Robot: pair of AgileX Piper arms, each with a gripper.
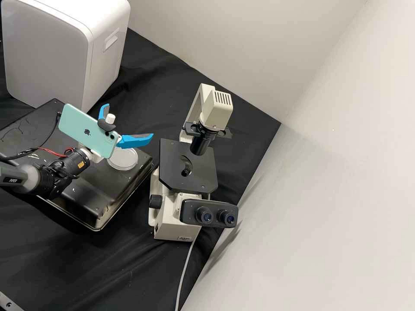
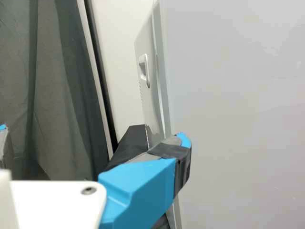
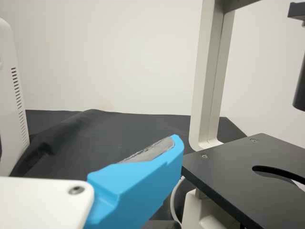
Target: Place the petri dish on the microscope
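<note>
High and right wrist cameras both face the microscope [image 1: 186, 172].

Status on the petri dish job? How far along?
Done: nothing yet. The petri dish lies on the black tray, and the microscope stage is bare. In hand: the right gripper is at the dish, jaws open, nothing gripped. To do: grasp, lift, carry across, set it on the stage.
</note>
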